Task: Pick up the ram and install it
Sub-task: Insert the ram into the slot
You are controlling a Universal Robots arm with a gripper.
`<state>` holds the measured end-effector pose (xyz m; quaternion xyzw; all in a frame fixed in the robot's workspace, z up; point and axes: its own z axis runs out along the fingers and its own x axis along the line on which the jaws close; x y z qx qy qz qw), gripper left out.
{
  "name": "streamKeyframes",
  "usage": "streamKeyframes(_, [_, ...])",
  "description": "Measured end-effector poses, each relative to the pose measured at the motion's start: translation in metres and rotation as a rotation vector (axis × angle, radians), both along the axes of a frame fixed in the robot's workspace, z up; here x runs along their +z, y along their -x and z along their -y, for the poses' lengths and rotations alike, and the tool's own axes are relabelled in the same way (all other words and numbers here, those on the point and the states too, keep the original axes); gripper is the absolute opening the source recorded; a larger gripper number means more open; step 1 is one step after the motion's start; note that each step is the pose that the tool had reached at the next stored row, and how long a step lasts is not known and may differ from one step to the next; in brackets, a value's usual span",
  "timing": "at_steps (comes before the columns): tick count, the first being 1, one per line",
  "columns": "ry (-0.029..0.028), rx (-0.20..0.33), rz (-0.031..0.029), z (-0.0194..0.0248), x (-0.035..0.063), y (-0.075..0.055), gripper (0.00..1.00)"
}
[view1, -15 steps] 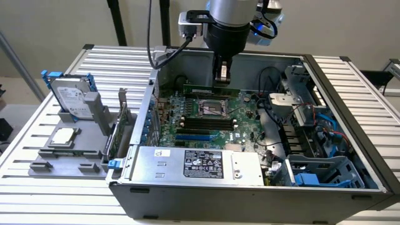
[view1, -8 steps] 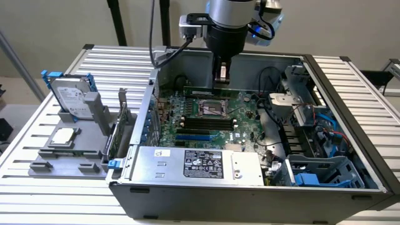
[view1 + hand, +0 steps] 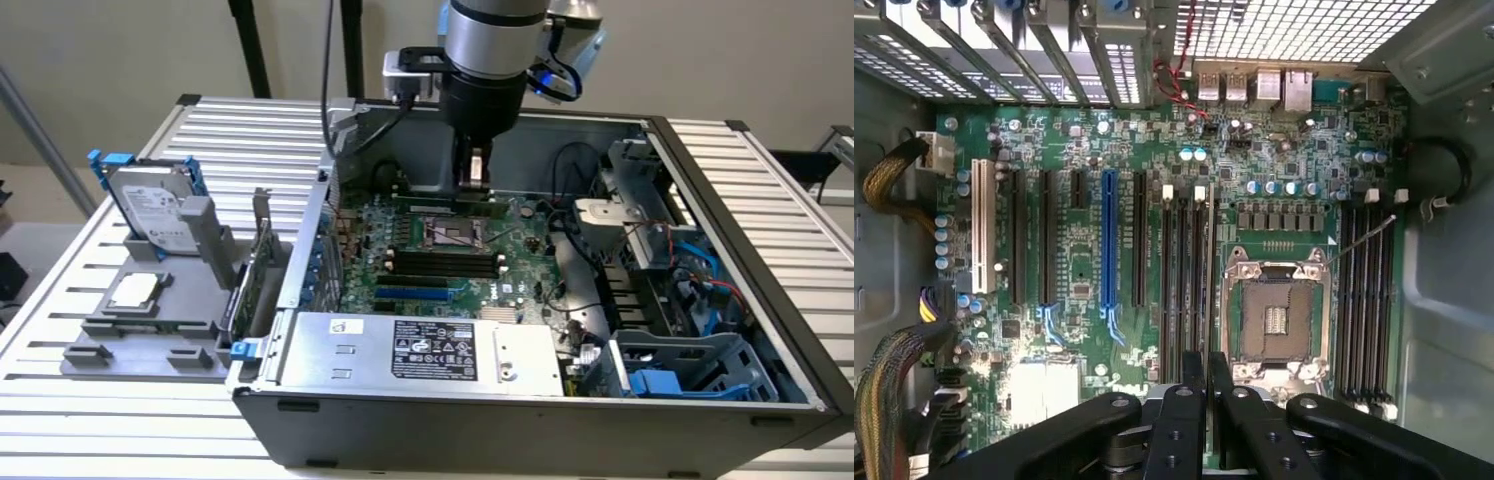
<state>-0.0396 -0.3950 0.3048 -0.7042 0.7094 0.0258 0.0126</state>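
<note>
Green ram [image 3: 447, 207] clamped in my gripper [image 3: 473, 186], jaws narrow on its thin board, stick level just under the gripper, inside open grey computer case [image 3: 534, 420], motherboard [image 3: 1079, 262] below me, black slots [image 3: 1179, 280] and bare processor socket [image 3: 1274, 320] directly beneath gripper.

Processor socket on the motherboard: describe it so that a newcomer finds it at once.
Inside the open grey metal computer case, find the flat green motherboard. Near its middle sits the square silver-framed processor socket, flanked by banks of long black memory slots; it alone is square, shiny and hollow-centred.
</note>
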Motion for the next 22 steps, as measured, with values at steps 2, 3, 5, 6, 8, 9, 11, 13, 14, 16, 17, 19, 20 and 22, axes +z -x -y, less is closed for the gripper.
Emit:
streamKeyframes(2, [0.0001, 0.006, -0.0008, 0.0024, -0.0035, 0.0, 0.13])
streamKeyframes(3, [0.0001, 0.009, -0.0012, 0.004, -0.0054, 0.0, 0.13])
streamKeyframes(5, [0.0001, 0.013, -0.0016, 0.0069, -0.009, 0.0, 0.13])
streamKeyframes(6, [-0.0001, 0.015, -0.0015, 0.0086, -0.0109, 0.0, 0.13])
streamKeyframes(8, [-0.0001, 0.018, -0.0016, 0.0106, -0.0145, 0.0, 0.13])
streamKeyframes(9, [0.0, 0.018, -0.0016, 0.011, -0.0163, 0.0, 0.13])
streamKeyframes(11, [-0.0001, 0.019, -0.0016, 0.0113, -0.02, 0.0, 0.13])
streamKeyframes(13, [0.0, 0.021, -0.0016, 0.0114, -0.0236, 0.0, 0.13])
streamKeyframes(14, [0.0, 0.021, -0.0016, 0.0114, -0.0255, 0.0, 0.13])
streamKeyframes(16, [0.0, 0.022, -0.0016, 0.0113, -0.029, 0.0, 0.13])
streamKeyframes(17, [0.0, 0.022, -0.0016, 0.0114, -0.0308, 0.0, 0.13])
streamKeyframes(19, [-0.0001, 0.022, -0.0016, 0.0114, -0.0346, -0.001, 0.13])
streamKeyframes(20, [0.0001, 0.022, -0.0017, 0.0114, -0.0363, -0.001, 0.13])
streamKeyframes(22, [-0.0001, 0.022, -0.0016, 0.0114, -0.04, -0.002, 0.13])
